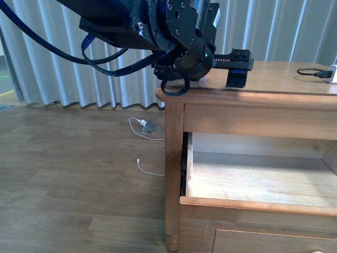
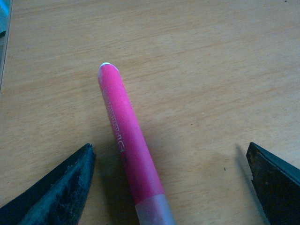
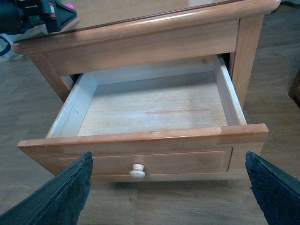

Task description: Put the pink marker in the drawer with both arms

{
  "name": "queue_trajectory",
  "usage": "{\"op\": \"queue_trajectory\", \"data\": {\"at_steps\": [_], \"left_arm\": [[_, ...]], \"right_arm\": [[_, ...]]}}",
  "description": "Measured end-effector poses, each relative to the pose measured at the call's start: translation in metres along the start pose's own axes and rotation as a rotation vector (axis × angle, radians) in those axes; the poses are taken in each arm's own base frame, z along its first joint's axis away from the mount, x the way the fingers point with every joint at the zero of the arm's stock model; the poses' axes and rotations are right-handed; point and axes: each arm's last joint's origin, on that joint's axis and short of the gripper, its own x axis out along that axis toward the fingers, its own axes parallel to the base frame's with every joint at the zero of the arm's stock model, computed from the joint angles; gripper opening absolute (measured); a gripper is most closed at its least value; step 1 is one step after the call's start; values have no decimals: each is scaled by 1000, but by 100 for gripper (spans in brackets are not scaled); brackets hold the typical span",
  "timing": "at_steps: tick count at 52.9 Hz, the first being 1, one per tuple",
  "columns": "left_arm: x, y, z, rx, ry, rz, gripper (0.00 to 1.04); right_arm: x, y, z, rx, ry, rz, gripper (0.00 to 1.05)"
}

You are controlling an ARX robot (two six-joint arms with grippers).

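The pink marker [image 2: 125,136] lies flat on the cabinet's wooden top [image 2: 211,70], pale cap end toward the camera. My left gripper [image 2: 171,187] is open and straddles it, one finger [image 2: 61,192] on each side, not touching. In the front view the left gripper [image 1: 237,66] hovers at the top's left front corner. The drawer [image 3: 140,140] is pulled open, and its pale interior holds nothing. My right gripper [image 3: 168,187] is open in front of the drawer's front panel, well back from the round knob [image 3: 137,171]. The right gripper is not in the front view.
A white charger with a black cable [image 1: 316,73] lies at the back right of the cabinet top. A white cable and a grey plug [image 1: 145,126] lie on the wooden floor to the left. Curtains hang behind.
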Motion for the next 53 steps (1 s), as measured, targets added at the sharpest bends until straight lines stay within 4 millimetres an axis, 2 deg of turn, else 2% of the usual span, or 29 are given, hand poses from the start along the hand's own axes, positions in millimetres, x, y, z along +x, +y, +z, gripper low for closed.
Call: {"op": "queue_trajectory", "data": {"at_steps": [16, 42, 45, 53], "left_arm": [[0, -1, 6, 14, 80, 25, 97], [-1, 8, 7, 17, 101, 54, 22], [-3, 9, 8, 15, 100, 52, 16], [-12, 9, 5, 14, 87, 14, 15]], "right_arm": [[0, 0, 0, 0, 0, 0, 96], [0, 0, 0, 0, 0, 0, 96], [0, 0, 0, 0, 0, 0, 96], [0, 0, 0, 0, 0, 0, 96]]}}
